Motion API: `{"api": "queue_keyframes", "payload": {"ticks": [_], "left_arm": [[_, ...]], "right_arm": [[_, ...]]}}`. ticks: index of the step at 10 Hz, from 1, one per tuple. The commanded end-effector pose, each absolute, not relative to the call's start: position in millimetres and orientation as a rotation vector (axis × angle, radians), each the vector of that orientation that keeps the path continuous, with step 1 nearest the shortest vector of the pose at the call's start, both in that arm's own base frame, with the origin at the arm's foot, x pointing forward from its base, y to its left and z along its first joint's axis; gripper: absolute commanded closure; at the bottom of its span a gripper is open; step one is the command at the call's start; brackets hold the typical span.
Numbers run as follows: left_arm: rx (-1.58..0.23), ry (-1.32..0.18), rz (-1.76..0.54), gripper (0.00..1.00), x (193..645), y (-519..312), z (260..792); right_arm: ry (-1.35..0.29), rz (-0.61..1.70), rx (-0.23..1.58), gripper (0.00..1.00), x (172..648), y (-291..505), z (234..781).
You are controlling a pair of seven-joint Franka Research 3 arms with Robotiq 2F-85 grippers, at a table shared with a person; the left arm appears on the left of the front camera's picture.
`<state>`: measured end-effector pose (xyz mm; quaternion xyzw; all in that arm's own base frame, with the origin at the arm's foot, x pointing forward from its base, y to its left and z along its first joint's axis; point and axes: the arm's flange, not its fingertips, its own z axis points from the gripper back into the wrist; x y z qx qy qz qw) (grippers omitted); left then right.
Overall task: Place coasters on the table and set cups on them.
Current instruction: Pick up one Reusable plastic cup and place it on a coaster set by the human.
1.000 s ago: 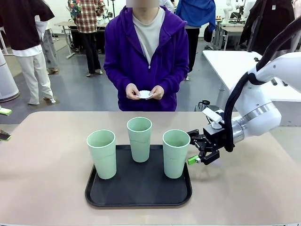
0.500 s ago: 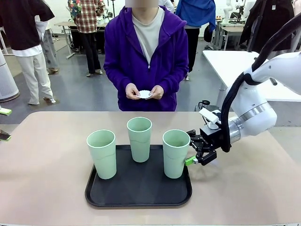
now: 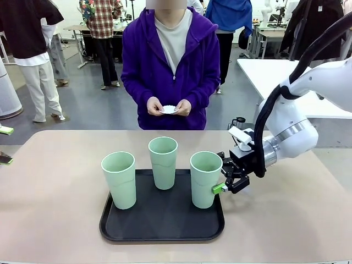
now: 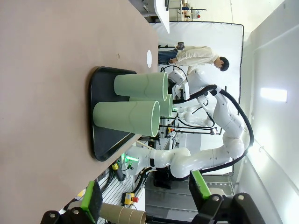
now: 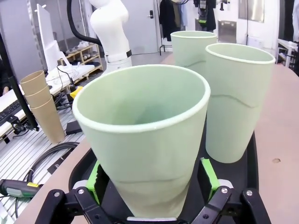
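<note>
The right gripper (image 3: 221,185) stood spread wide at the right edge of the tray (image 3: 163,235), its jaws set on either side of the right-hand cup (image 3: 205,179) at the cup's lower half. In the right wrist view the same cup (image 5: 145,140) rose between the two green pads (image 5: 209,173), one on each side of its wall. Each pad lay just beside the plastic, and I could not tell whether either touched it. The cup stood upright on the tray, its base down and its mouth open. Nothing was pinched.

The left gripper (image 4: 145,196) was also spread wide and held nothing. It hung well apart from the tray, over the table's left side.

The other two cups stood upright on the same black tray: the middle cup (image 3: 163,163) toward its far edge, the left cup (image 3: 119,180) at its left side. All three were pale mint green, tall, without handles, and narrower toward the base. The tray lay at the middle of the table (image 3: 55,192), close to its near edge.

Past the table's far edge, the person's hands (image 3: 155,106) held the white coasters (image 3: 169,110) together at waist height, clear of the table. How many were in the stack I could not tell.
</note>
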<state>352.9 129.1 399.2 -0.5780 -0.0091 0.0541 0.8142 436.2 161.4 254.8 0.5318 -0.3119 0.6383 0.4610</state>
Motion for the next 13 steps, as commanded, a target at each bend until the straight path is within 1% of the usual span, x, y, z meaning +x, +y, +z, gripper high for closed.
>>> {"api": "queue_keyframes", "payload": {"ticks": [1,4,5,6,7,8,9,10,11,12,13], "left_arm": [[-1.245,-0.025,0.111,0.0,352.0,129.8,401.1],[-1.245,-0.025,0.111,0.0,352.0,129.8,401.1],[-1.245,-0.025,0.111,0.0,352.0,129.8,401.1],[-1.245,-0.025,0.111,0.0,352.0,129.8,401.1],[-1.245,-0.025,0.111,0.0,352.0,129.8,401.1],[-1.245,-0.025,0.111,0.0,352.0,129.8,401.1],[-1.245,-0.025,0.111,0.0,352.0,129.8,401.1],[-1.245,-0.025,0.111,0.0,352.0,129.8,401.1],[-1.245,-0.025,0.111,0.0,352.0,129.8,401.1],[-1.245,-0.025,0.111,0.0,352.0,129.8,401.1],[-1.245,-0.025,0.111,0.0,352.0,129.8,401.1]], "right_arm": [[-0.761,1.543,1.327,0.0,444.2,175.9,256.5],[-0.766,1.55,1.332,0.0,443.7,183.1,257.0],[-0.776,1.565,1.338,0.35,444.4,182.7,256.2],[-0.767,1.571,1.333,0.59,445.1,182.4,255.1],[-0.764,1.578,1.331,0.94,445.2,182.2,255.1],[-0.767,1.581,1.329,1.0,445.5,181.9,255.2],[-0.779,1.576,1.32,1.0,445.4,180.2,256.5],[-0.838,1.518,1.293,1.0,440.0,176.3,266.4],[-0.912,1.455,1.263,1.0,430.4,169.0,291.7],[-0.988,1.403,1.185,1.0,417.6,154.0,328.5],[-1.039,1.384,1.149,1.0,405.3,138.2,362.4]]}}
